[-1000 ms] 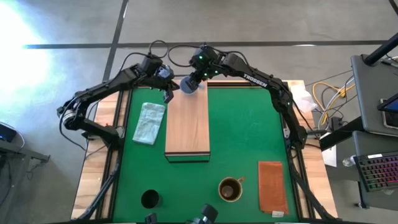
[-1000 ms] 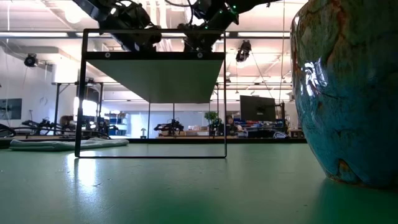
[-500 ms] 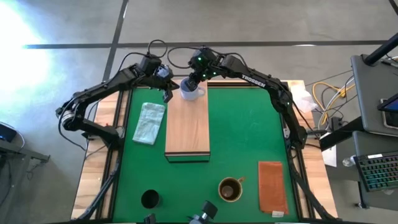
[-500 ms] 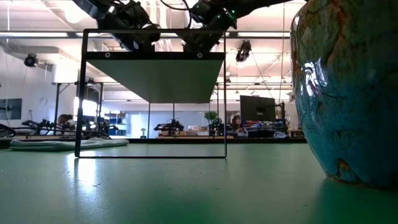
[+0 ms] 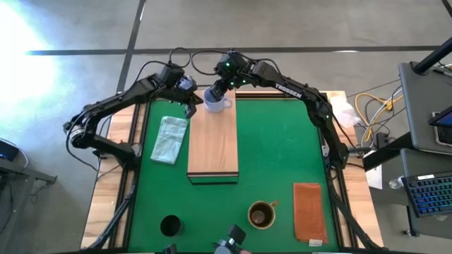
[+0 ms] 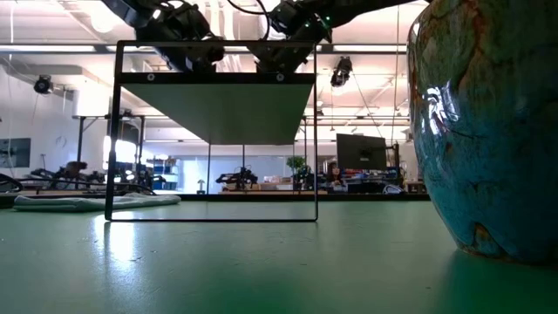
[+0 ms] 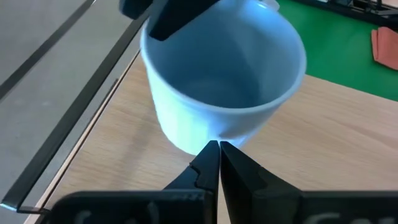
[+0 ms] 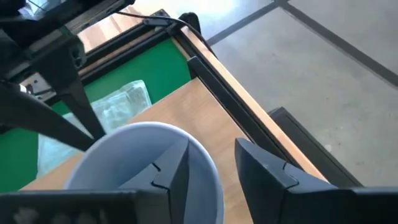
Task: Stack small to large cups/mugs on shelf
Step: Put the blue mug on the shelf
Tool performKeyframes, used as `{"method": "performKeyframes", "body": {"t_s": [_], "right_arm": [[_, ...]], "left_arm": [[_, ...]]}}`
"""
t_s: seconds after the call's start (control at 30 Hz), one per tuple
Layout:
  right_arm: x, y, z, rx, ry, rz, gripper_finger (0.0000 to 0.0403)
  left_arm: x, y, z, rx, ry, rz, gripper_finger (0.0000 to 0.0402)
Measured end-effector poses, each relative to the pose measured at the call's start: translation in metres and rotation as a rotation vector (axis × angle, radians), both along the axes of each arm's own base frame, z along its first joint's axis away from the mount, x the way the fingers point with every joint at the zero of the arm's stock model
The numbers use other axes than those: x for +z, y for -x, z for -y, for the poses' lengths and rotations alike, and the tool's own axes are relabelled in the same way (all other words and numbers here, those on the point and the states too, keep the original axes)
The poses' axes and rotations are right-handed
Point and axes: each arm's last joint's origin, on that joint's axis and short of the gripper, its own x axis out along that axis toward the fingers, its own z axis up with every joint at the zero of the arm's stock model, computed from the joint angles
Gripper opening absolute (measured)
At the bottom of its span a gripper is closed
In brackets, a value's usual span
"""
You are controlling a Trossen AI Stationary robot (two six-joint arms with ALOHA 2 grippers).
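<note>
The pale blue-white mug stands on the far end of the light-wood shelf. It also shows in the left wrist view. My right gripper is above it, part open astride its rim. My left gripper is shut, just left of the mug, with its tips at the mug's outer wall. The brown mug and the small black cup stand on the green mat near the table's near edge. My right gripper straddles the mug's rim with one finger inside and one outside. It comes slanting down from the far right side. The mug stands upright with its base on the shelf. My left gripper's shut tips are at the mug's lower wall; I cannot tell whether they touch.
A folded pale cloth lies left of the shelf. A reddish-brown mat lies at the near right. In the low view the shelf's dark frame stands ahead and a glazed mug fills the right.
My right gripper has stayed about where it was, at the pale mug. The mug was already at the shelf's far end; it now stands upright on the shelf's far end, mouth up.
</note>
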Motion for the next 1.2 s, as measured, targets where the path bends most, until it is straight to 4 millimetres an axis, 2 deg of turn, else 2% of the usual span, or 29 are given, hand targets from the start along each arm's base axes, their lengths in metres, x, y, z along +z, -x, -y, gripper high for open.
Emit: {"method": "performKeyframes", "body": {"t_s": [0.3,0.5,0.7,0.9,0.97,1.2], "right_arm": [[0.005,0.002,0.003,-0.01,0.065,-0.011,0.0122],[0.026,0.02,-0.006,-0.027,0.019,-0.074,0.0127],[0.024,0.037,-0.036,-0.064,-0.135,-0.266,0.0084],[0.025,0.025,-0.067,-0.031,-0.107,-0.279,0.0025],[0.025,0.023,-0.071,-0.053,-0.129,-0.271,0.0013],[0.017,0.021,-0.076,-0.074,-0.16,-0.311,0.0009]], "left_arm": [[0.0,0.0,0.001,0.012,0.016,0.004,0.0],[0.001,0.0,0.001,0.018,0.004,0.0,0.0],[0.0,0.001,0.0,0.024,-0.035,-0.018,0.0],[0.0,0.001,-0.001,0.022,-0.076,-0.039,0.0],[0.0,0.001,-0.002,0.026,-0.099,-0.052,0.0],[0.003,0.0,-0.004,0.028,-0.174,-0.043,0.0]]}}
